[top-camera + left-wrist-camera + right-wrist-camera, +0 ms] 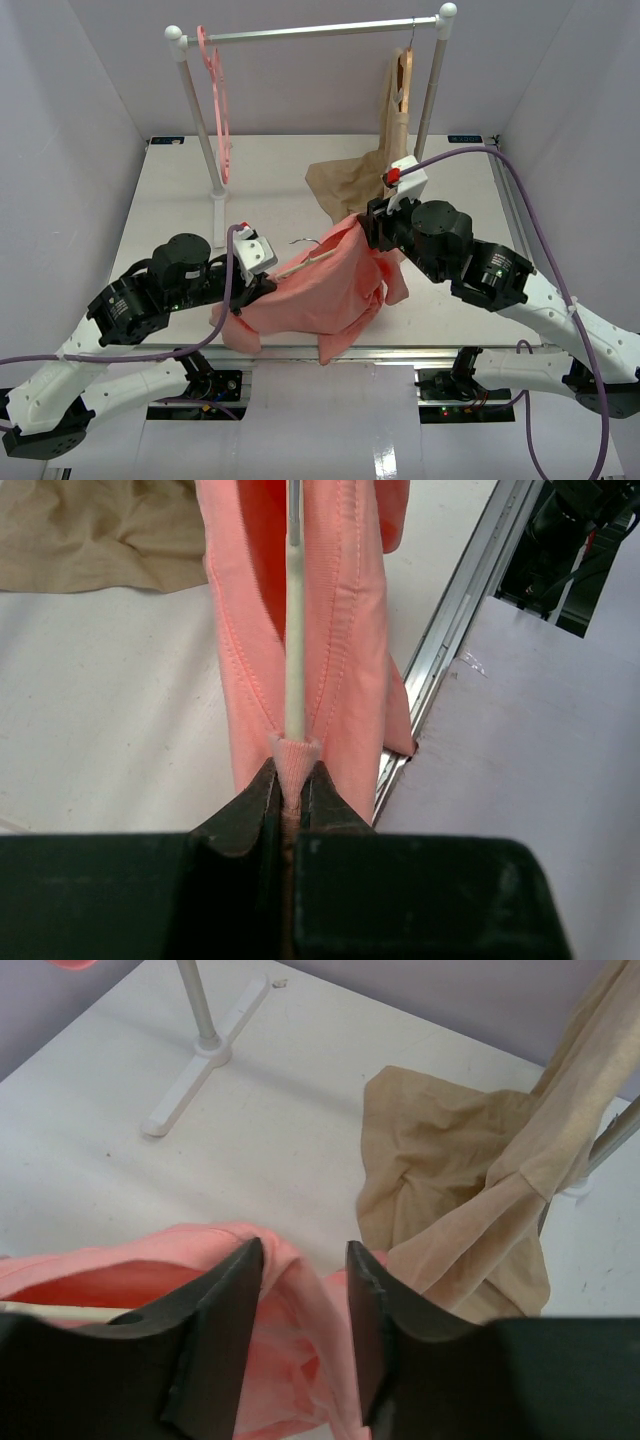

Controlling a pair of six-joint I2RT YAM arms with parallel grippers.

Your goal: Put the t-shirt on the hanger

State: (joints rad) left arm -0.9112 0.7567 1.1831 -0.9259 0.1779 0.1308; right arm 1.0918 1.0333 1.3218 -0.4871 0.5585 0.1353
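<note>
Mid-threading: our left gripper (pixel 295 780) pinches t-shirt (pixel 330 290) plus hanger (pixel 294 630), right gripper (pixel 303 1260) at its 2 o'clock stands parted; next we probably regrasp fabric.

1. You have a white table (pixel 170 200) carrying everything.
2. You'll find the salmon t-shirt (pixel 330 285) bunched near its front edge, partly raised off the surface.
3. The beige garment (pixel 345 185) pools at the back right.
4. A rack foot (pixel 218 212) stands at the back left.

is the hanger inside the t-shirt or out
Partly in: one end of the hanger is wrapped in t-shirt fabric, pinched by the left gripper; its bar shows bare.
</note>
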